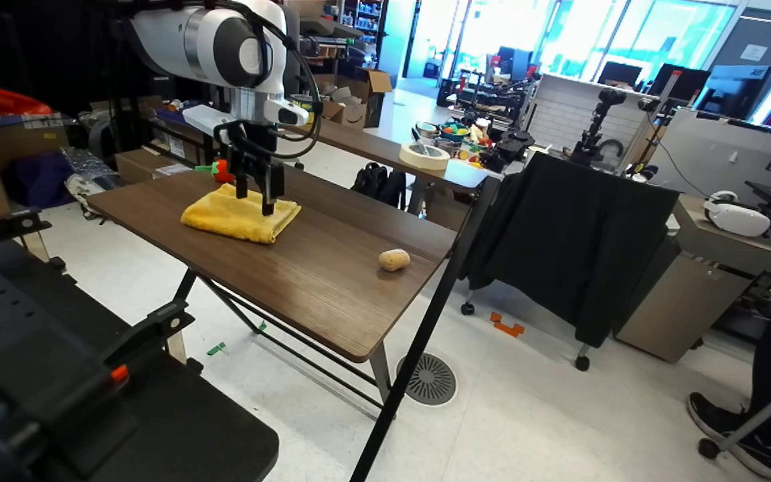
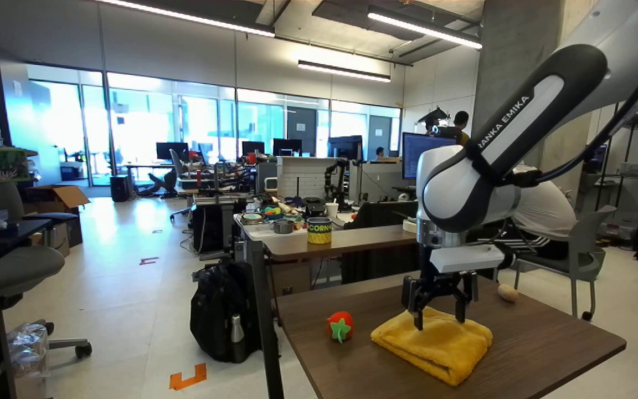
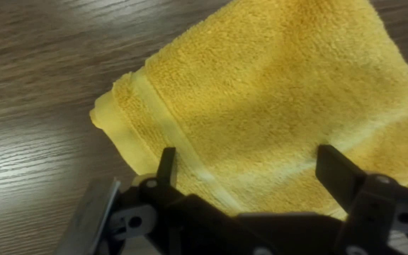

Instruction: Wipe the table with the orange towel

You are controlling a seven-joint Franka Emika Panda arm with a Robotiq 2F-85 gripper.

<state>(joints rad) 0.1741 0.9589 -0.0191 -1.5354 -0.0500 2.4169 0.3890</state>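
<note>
The orange towel, yellow-orange and folded into a thick pad, lies on the brown table in both exterior views (image 1: 221, 215) (image 2: 446, 354). It fills much of the wrist view (image 3: 278, 88), with its banded hem at the left. The table's bare wood shows in both exterior views (image 1: 332, 294) (image 2: 546, 338). My gripper (image 1: 255, 202) points down over the towel, with its fingers wide apart and nothing between them. It also shows in an exterior view (image 2: 440, 323) and in the wrist view (image 3: 246, 147). I cannot tell whether the fingertips touch the towel.
A red toy with a green star-shaped top (image 2: 340, 326) stands on the table beside the towel. A tan potato-like object (image 1: 394, 260) lies near another table end. A second brown table (image 2: 363, 239) behind holds a yellow can (image 2: 319, 230) and a tape roll (image 1: 423, 156).
</note>
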